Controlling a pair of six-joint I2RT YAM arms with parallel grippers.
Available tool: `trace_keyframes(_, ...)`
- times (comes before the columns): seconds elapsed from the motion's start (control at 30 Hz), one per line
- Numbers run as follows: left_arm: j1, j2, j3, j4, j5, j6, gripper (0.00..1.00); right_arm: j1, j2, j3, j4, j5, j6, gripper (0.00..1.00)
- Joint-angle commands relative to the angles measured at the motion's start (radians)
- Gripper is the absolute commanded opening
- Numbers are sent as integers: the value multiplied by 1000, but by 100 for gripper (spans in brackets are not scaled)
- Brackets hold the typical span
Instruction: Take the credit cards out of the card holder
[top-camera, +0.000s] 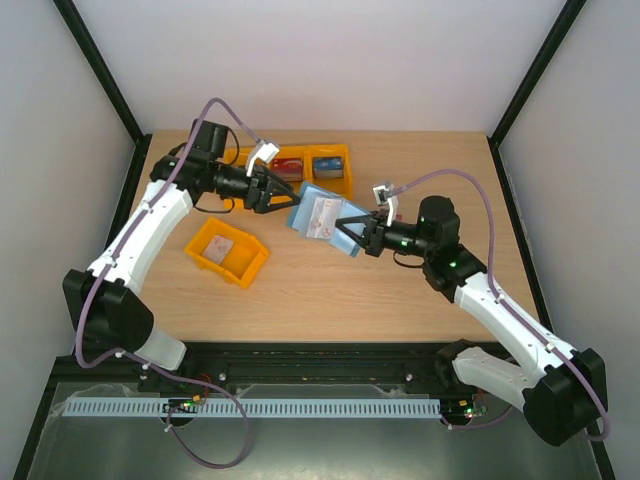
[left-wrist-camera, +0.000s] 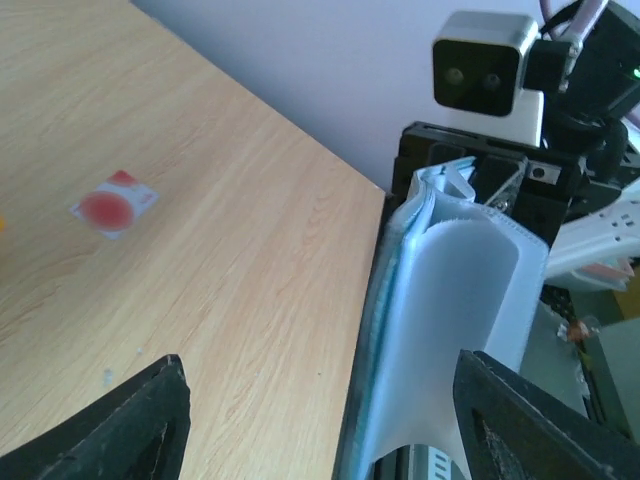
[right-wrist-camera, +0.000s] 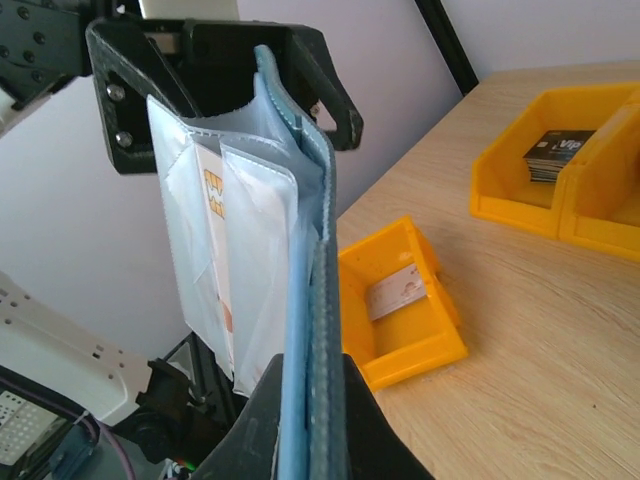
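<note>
The teal-blue card holder (top-camera: 322, 222) hangs open in the air between my two grippers. My right gripper (top-camera: 352, 232) is shut on its lower edge (right-wrist-camera: 318, 330). A pale card with pinkish-orange marking (right-wrist-camera: 213, 215) sits in its light blue pockets and also shows in the top view (top-camera: 323, 212). My left gripper (top-camera: 283, 197) is open; its jaws stand wide on either side of the holder's far edge (left-wrist-camera: 400, 320) without touching it. A small white card with a red round mark (left-wrist-camera: 113, 203) lies blurred on the table.
An orange bin (top-camera: 250, 270) on the left of the table holds a pale card (right-wrist-camera: 398, 290). Two joined orange bins (top-camera: 343, 152) at the back hold a red card stack and a blue card stack. The black frame posts stand at the table's corners.
</note>
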Motion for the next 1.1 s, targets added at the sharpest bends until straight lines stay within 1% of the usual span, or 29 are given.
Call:
trace_keyframes(0.0,28,-54,31,-8,-34,6,74,3,-15,23,-16,20,-24,2)
trace_keyframes(0.07,30,-59,50,-24,-72,18,74,3,-9,23,-15,30,-16,2)
trace_keyframes(0.13,29,-63,72,-45,-76,36,74,3,3,34,-26,50,-6,2)
trace_keyframes(0.17,26,-64,74,-47,-62,37,77,3,9,41,-34,59,-2,2)
trace_keyframes(0.2,15,-63,71,-48,-47,37,83,3,15,49,-39,65,2,2)
trace_keyframes(0.27,-25,-56,51,-42,-53,45,98,4,26,57,-29,50,15,2)
trace_keyframes(0.37,-77,-35,25,-22,-97,53,99,4,31,45,33,8,49,2)
trace_keyframes(0.5,-92,-18,13,2,-148,45,99,3,15,39,63,-44,48,2)
trace_keyframes(0.57,-96,-12,10,14,-138,34,97,4,1,27,83,-82,48,2)
trace_keyframes(0.6,-100,-9,8,15,-125,32,92,4,-4,21,93,-89,49,2)
trace_keyframes(0.67,-117,-2,7,4,-95,46,81,3,-11,10,103,-99,47,2)
trace_keyframes(0.73,-120,1,9,-11,-40,64,61,4,-12,5,104,-109,42,2)
trace_keyframes(0.8,-120,2,14,-26,11,79,37,3,-12,2,104,-118,35,2)
trace_keyframes(0.93,-120,5,18,-47,93,95,5,3,-6,-4,115,-127,34,2)
trace_keyframes(0.97,-120,5,19,-50,95,97,2,3,-5,-3,117,-127,34,4)
trace_keyframes(1.07,-120,5,19,-57,82,107,2,3,-3,-4,119,-137,33,22)
